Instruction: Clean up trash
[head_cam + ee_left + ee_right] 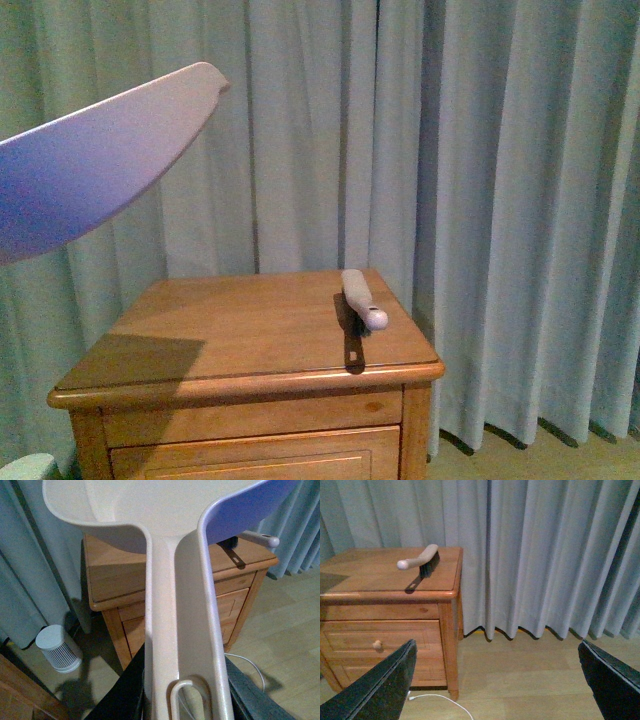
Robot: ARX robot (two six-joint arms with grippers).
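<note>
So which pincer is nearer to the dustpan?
Left. The left pincer grips the dustpan by its handle. The right pincer is open and faces the nightstand from farther off, with no dustpan in its view.

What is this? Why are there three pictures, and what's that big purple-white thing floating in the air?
It is a robot with two arms, and each picture comes from a different camera on it. One camera sits on its body and looks ahead at a wooden nightstand in front of curtains. A hand brush lies on top of it. The floating thing is a dustpan. The camera on the left arm's wrist shows its long handle held by the left fingers. The camera on the right wrist shows wide-open, empty black fingers. On the floor are a small white appliance and a white cable. No trash shows in these pictures.
</note>
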